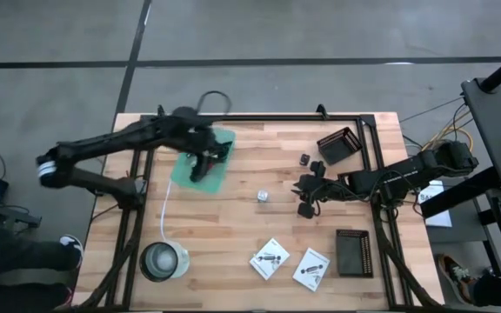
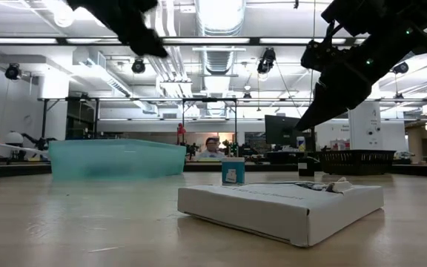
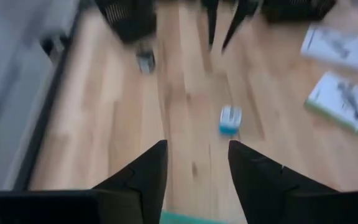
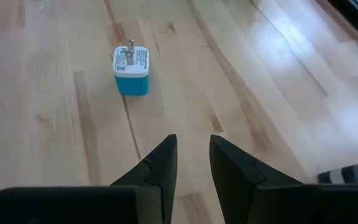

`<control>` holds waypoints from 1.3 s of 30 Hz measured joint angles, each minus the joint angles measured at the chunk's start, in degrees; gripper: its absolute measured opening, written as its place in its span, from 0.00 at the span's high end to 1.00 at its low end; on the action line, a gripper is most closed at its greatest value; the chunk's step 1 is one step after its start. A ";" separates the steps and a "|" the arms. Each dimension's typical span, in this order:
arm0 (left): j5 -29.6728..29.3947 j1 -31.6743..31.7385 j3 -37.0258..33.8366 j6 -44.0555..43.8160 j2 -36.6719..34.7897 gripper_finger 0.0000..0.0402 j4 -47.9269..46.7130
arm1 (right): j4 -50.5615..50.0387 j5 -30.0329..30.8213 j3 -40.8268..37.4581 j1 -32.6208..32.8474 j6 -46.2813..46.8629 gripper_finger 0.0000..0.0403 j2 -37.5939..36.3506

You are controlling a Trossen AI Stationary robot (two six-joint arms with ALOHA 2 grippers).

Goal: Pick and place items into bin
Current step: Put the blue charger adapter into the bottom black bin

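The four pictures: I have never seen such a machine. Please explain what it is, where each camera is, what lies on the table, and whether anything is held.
It is a robot with two dark arms at a wooden table. One camera looks straight down, one sits at table-top height, and one rides on each wrist.

From above, the left tool hangs over a teal bin, and the right tool is near the table's middle. Both wrist pictures show two open fingers with nothing between them, so nothing is held.

On the table lie a small blue-and-white plug adapter, two white printed packets, two black baskets, one tilted and one lying flat, small black connectors and a round silvery bowl with a white cord.
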 joint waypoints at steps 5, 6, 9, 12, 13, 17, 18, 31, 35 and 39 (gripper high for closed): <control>-0.10 -1.40 -8.55 -1.92 -14.30 0.65 9.39 | 1.05 -1.57 -0.06 0.01 -0.21 0.80 0.00; -0.09 -1.46 -10.25 -3.17 -16.97 0.65 10.87 | 1.88 -1.55 -0.06 0.01 -0.51 0.80 0.00; -0.15 -1.46 -14.99 -6.72 -24.20 0.66 13.66 | 5.22 -1.55 -0.06 -0.01 -2.83 0.79 0.00; -0.16 -1.46 -19.17 -6.90 -30.02 0.66 13.89 | 9.64 -2.30 -0.06 -0.01 -7.26 0.75 0.00; -0.16 -1.46 -20.43 -6.93 -31.73 0.66 13.92 | 11.67 -3.01 -0.06 -0.01 -8.23 0.73 0.05; -0.16 -1.46 -24.37 -9.74 -36.33 0.66 15.45 | 19.71 -5.58 -0.04 0.03 -10.23 0.60 2.10; -0.18 -1.43 -24.86 -9.80 -37.24 0.66 15.76 | 21.44 -5.59 -0.01 0.02 -10.50 0.57 2.97; -0.12 -1.41 -25.72 -14.06 -45.11 0.66 19.71 | 38.16 -2.40 2.80 -0.12 -11.00 0.39 20.43; -0.17 -1.41 -27.61 -14.04 -45.83 0.66 21.93 | 38.05 -2.39 4.75 -0.24 -11.24 0.39 25.80; -0.13 -1.41 -28.81 -13.91 -46.27 0.66 23.32 | 38.28 -0.87 6.16 -0.66 -10.88 0.39 27.69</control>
